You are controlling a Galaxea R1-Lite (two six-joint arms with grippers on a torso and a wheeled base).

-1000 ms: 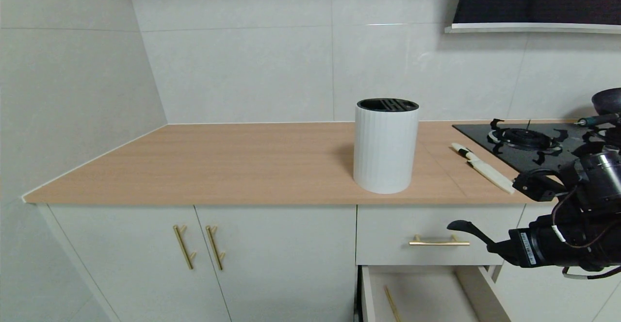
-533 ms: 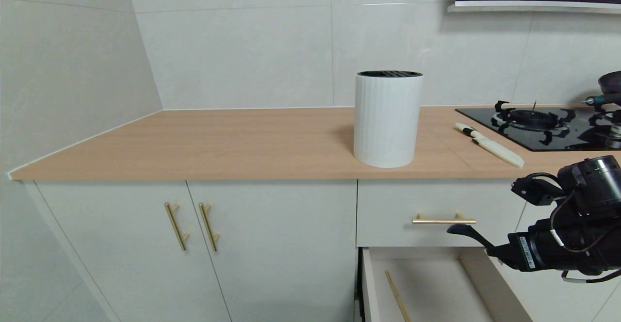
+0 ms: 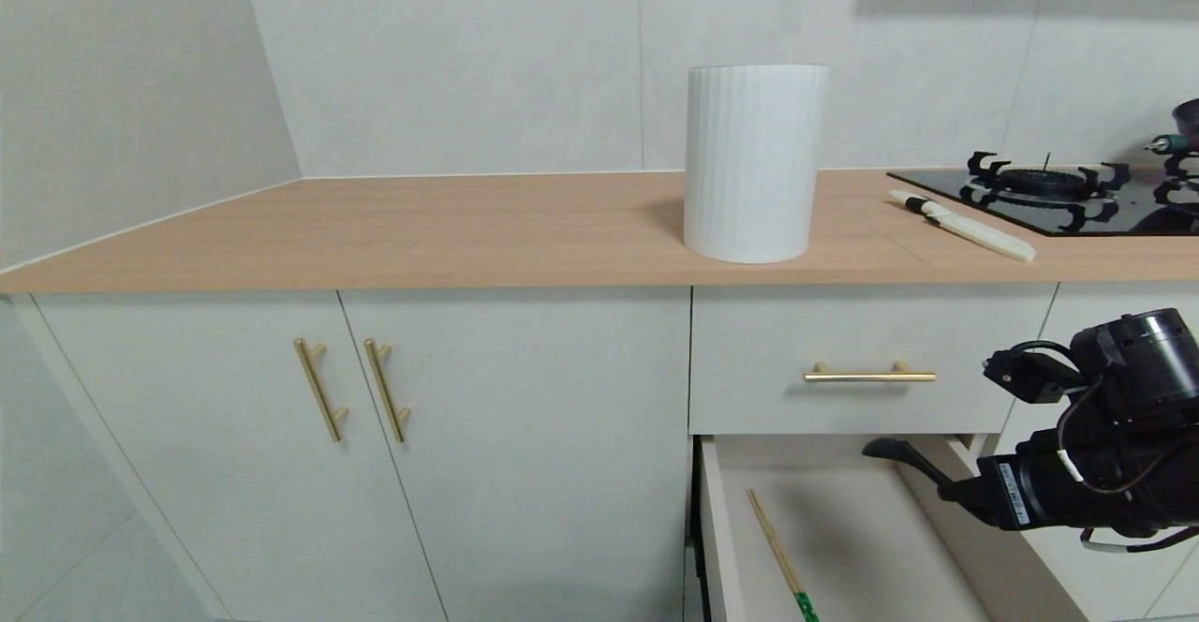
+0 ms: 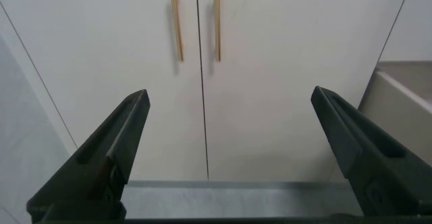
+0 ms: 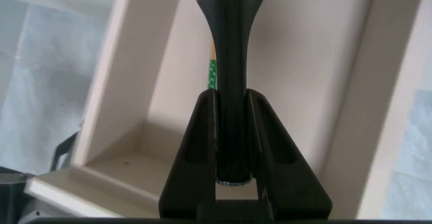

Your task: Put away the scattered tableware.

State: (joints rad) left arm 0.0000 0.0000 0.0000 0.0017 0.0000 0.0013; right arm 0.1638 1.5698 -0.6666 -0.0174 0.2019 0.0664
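My right gripper point(image 3: 969, 491) is shut on a black-handled utensil point(image 3: 897, 454), whose bowl sticks out over the right side of the open lower drawer point(image 3: 717, 528). From the right wrist, the fingers point(image 5: 266, 126) clamp the black utensil point(image 5: 229, 21) above the drawer's floor. A pair of chopsticks with green ends point(image 3: 777, 555) lies in the drawer, partly hidden behind the utensil as chopsticks point(image 5: 211, 75). A cream-bladed knife point(image 3: 965, 226) lies on the counter beside the stove. My left gripper point(image 4: 229, 97) is open and faces the cabinet doors.
A tall white ribbed holder point(image 3: 754, 163) stands on the wooden counter point(image 3: 421, 229). The black gas stove point(image 3: 1049, 193) is at the far right. A shut drawer with a gold handle point(image 3: 869, 377) sits above the open one. Two cabinet doors point(image 4: 202, 82) are shut.
The head camera has sunk, so the counter rose in the picture and more of the drawer shows. My right gripper with the utensil came down from the upper drawer's front to the open drawer.
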